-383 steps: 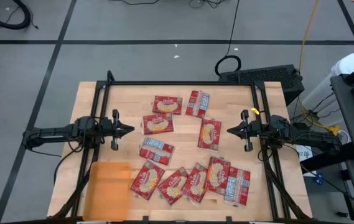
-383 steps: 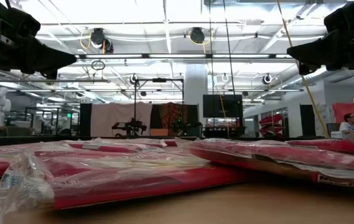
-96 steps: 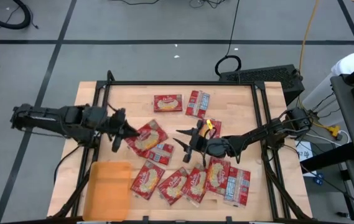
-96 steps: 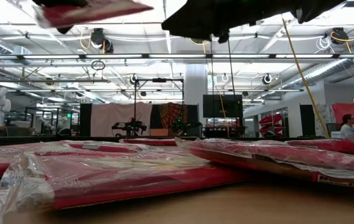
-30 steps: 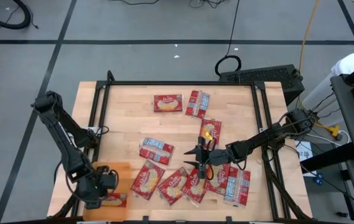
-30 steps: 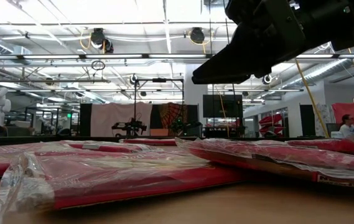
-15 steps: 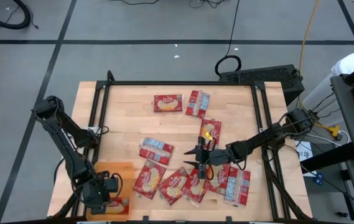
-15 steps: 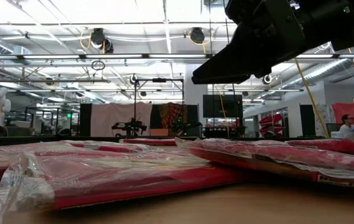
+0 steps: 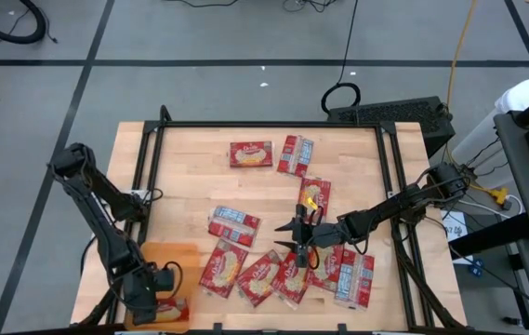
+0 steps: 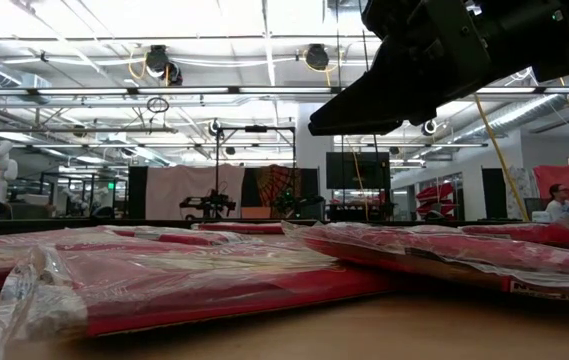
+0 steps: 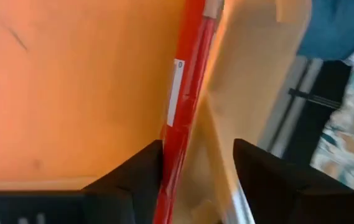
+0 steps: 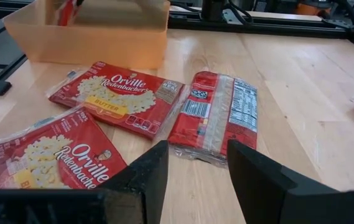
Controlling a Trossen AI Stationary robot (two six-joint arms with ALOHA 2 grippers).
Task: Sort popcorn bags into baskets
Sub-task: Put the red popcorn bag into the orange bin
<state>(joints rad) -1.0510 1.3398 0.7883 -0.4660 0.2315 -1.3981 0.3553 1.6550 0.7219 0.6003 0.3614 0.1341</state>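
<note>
Releasing now: left gripper (image 9: 157,302) sits low over the near end of the orange basket (image 9: 157,261), jaws parted where a second ago they pinched a popcorn bag (image 11: 183,106). In the left wrist view that red bag stands on edge between the fingers (image 11: 136,171), close to one and clear of the other, resting against the basket's orange floor. So the grip looks let go, bag delivered inside the basket; whether it settles flat I can't tell.

Right gripper (image 9: 299,244) hasn't moved over the last second. It hovers above the cluster of loose bags (image 9: 287,270) at the near middle of the counter (image 9: 190,154), jaws part open, holding nothing. Its wrist view shows a bag lying back side up (image 12: 217,112) just ahead of the fingertips.

Judgement: one bag sorted, roughly ten remaining on the counter. Left arm needs to lift clear; right is positioned for the next pick.
</note>
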